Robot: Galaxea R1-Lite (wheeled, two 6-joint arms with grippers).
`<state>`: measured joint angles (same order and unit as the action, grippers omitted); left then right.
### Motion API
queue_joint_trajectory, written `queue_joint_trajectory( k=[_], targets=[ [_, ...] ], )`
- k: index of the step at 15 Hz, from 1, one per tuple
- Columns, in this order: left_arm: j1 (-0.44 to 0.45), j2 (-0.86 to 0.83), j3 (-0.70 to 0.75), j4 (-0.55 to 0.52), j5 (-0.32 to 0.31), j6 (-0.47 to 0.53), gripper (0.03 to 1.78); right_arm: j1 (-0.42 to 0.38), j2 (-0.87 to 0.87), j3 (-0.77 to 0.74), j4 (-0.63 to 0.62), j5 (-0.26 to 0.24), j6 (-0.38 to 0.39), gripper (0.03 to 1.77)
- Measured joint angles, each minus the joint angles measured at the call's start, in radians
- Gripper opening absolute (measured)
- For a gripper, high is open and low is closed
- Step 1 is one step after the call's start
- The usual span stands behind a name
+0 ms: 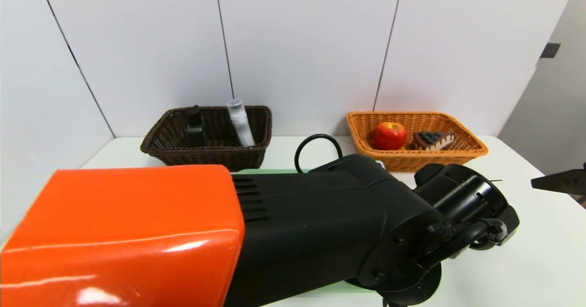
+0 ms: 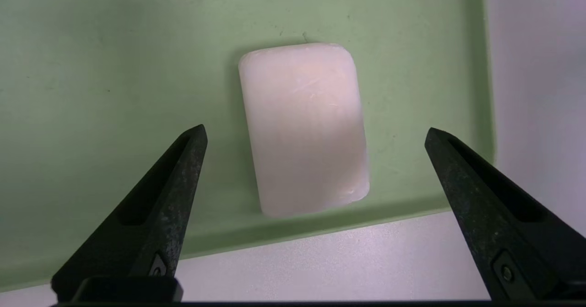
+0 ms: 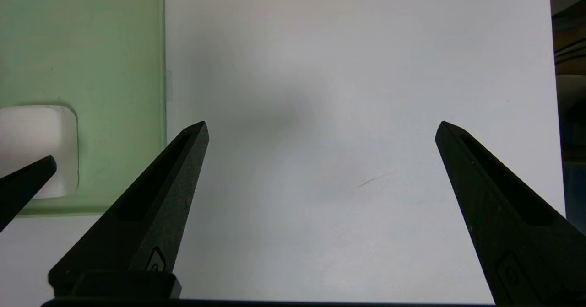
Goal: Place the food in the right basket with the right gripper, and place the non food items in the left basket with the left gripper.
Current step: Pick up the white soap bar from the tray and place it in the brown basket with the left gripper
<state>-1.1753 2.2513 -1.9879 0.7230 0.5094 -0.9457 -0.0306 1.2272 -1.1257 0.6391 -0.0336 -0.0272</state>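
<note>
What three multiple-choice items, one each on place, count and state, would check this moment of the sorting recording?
1. Where does the white rectangular soap bar lie?
A. on the green tray
B. in the dark brown wicker basket
C. on the bare white table

2. How many items are in the orange wicker basket?
A. one
B. two
C. three

3. How is the left gripper?
A. shut on the soap
B. open above the soap
C. shut, holding nothing

Key: 1 A, green surface surrounds the bar; 2 B, red apple and chocolate cake slice; 3 B, fingers spread either side.
</note>
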Motion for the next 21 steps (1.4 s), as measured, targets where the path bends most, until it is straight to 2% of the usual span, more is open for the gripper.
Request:
queue_joint_trajectory(
  k=[20,21],
  targets=[
    [0.029,0.078,0.0,-0.013,0.002,0.005,1.69,0.002,-0.011,-0.002,-0.006,0.001,-0.002,1.71],
    [0.029,0.081,0.0,-0.011,0.002,0.005,1.63,0.003,-0.011,-0.003,-0.006,0.001,-0.003,1.71]
  ],
)
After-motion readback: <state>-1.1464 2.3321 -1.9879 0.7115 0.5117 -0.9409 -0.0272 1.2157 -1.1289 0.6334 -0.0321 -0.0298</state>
